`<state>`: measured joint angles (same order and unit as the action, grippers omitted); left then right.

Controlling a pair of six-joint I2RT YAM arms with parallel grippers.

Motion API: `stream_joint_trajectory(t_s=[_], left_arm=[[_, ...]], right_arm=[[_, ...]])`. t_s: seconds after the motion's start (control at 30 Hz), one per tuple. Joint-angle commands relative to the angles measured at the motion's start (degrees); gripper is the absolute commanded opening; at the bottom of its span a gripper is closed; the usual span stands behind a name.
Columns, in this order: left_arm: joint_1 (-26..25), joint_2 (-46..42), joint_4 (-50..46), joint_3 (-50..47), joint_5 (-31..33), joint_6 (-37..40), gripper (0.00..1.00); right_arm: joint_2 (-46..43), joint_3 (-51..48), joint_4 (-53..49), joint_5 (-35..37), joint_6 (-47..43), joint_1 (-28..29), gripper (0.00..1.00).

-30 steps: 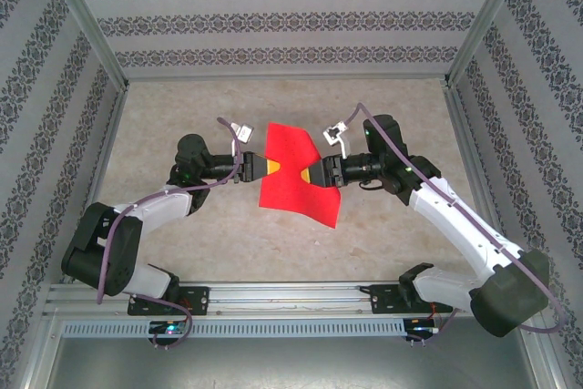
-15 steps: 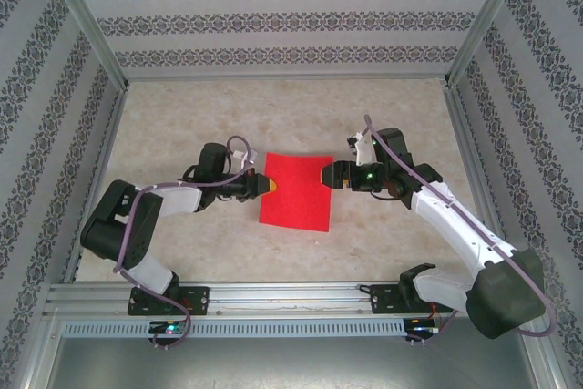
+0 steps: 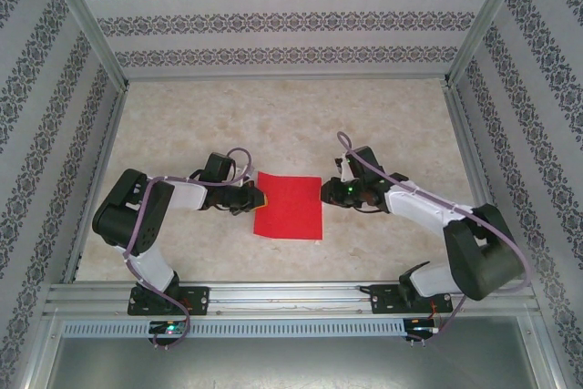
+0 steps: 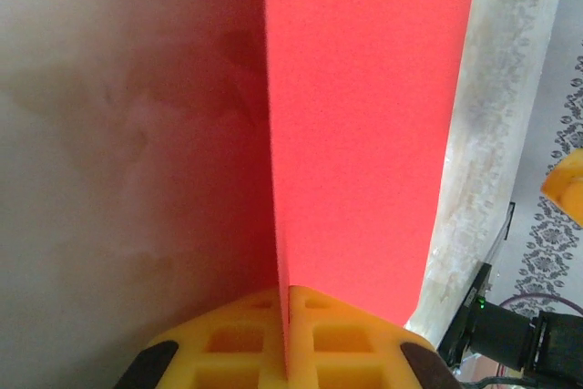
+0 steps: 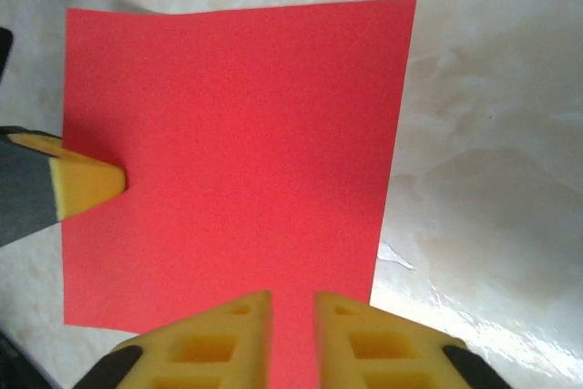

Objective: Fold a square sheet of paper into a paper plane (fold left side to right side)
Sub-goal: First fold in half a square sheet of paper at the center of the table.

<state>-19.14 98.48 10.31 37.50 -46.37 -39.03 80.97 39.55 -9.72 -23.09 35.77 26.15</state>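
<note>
Red square sheet of paper [image 3: 289, 206], edge hidden inside clamped left pincer [image 4: 284, 305]

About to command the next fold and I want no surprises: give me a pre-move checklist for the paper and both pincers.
1. Left pincer clamped on the left edge of the paper: ok.
2. Right pincer gripping paper: no; its fingers stand slightly apart over the edge.
3. Paper lying flat on table: no, its left side is lifted.
4. Pincers at opposite edges: ok.
5. Left-to-right fold made: no.
</note>
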Motion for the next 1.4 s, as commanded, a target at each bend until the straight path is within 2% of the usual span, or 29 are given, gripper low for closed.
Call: stream_joint_trajectory(t_s=[0.0,0.13,0.33,0.53,0.67,0.9,1.07,1.3,1.37], left_arm=[[-0.6,-1.0,1.3,-1.1,1.7,-1.3,0.0],[-0.6,-1.1,1.8,-1.4,1.9,-1.4,0.0],[-0.6,-1.5,2.5,-1.5,1.2,-1.9,0.01],[-0.6,-3.6,4.2,-1.7,-0.3,-2.9,0.19],[-0.9,-5.0,6.5,-1.6,-2.1,-5.0,0.27],[-3.8,-6.1,9.3,0.3,-1.5,-8.7,0.41],[-5.6,-5.6,7.8,2.5,-1.1,-8.0,0.49],[-9.6,-2.8,6.6,6.9,-0.5,-6.9,0.67],[-10.3,-1.9,6.8,7.7,-0.7,-6.9,0.68]], right_arm=[[3.1,-0.9,4.5,2.2,1.7,0.8,0.1],[7.5,-0.5,6.0,1.3,1.8,1.4,0.01],[11.1,-0.3,6.0,2.0,1.3,1.6,0.0],[13.7,-0.3,4.9,1.9,0.1,1.6,0.0],[14.9,-0.5,4.8,2.1,0.0,1.8,0.0],[16.0,-0.4,4.5,2.5,-0.2,2.2,0.0],[16.4,0.0,4.4,2.8,-0.2,2.6,0.0],[17.1,0.2,5.4,2.2,0.3,3.2,0.0],[17.1,0.1,5.8,1.9,0.4,3.4,0.0]])
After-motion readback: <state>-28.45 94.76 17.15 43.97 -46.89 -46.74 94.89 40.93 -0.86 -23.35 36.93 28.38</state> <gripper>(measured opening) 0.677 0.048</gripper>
